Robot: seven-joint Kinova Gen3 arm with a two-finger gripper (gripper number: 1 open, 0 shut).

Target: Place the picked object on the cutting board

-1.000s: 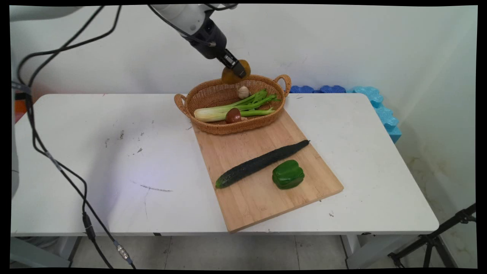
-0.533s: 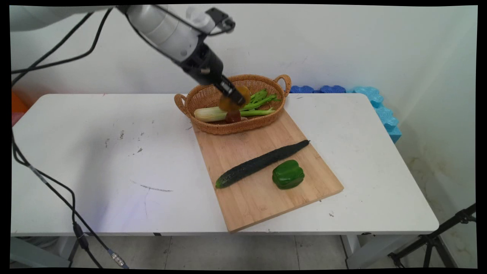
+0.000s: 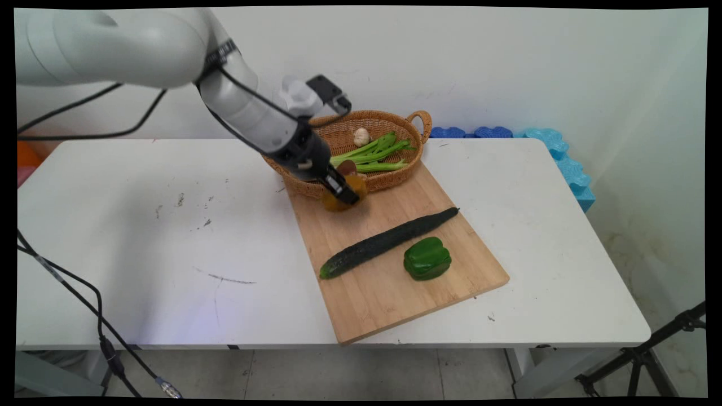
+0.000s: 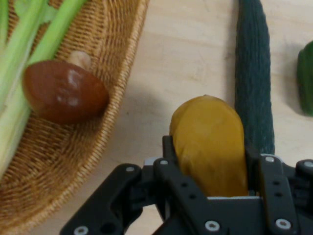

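My gripper (image 3: 344,196) is shut on a yellow-brown potato (image 3: 338,202), low over the far end of the wooden cutting board (image 3: 389,282), just in front of the wicker basket (image 3: 389,179). In the hand view the potato (image 4: 209,143) sits clamped between the black fingers (image 4: 172,161), above bare board. The basket (image 4: 105,132) lies to its left with a brown mushroom (image 4: 63,90) and celery (image 4: 22,49) inside. A dark cucumber (image 4: 253,68) runs along the potato's right side, and a green pepper (image 4: 305,78) shows at the right edge.
On the board lie the long cucumber (image 3: 389,241) and the green pepper (image 3: 427,258). The basket holds celery (image 3: 375,155), a brown mushroom (image 3: 347,166) and a garlic bulb (image 3: 361,136). Blue foam blocks (image 3: 541,152) line the table's far right edge. Black cables hang at left.
The gripper has come down and toward the near side with the potato, from above the basket's far rim, across the basket, to just over the board's far end.
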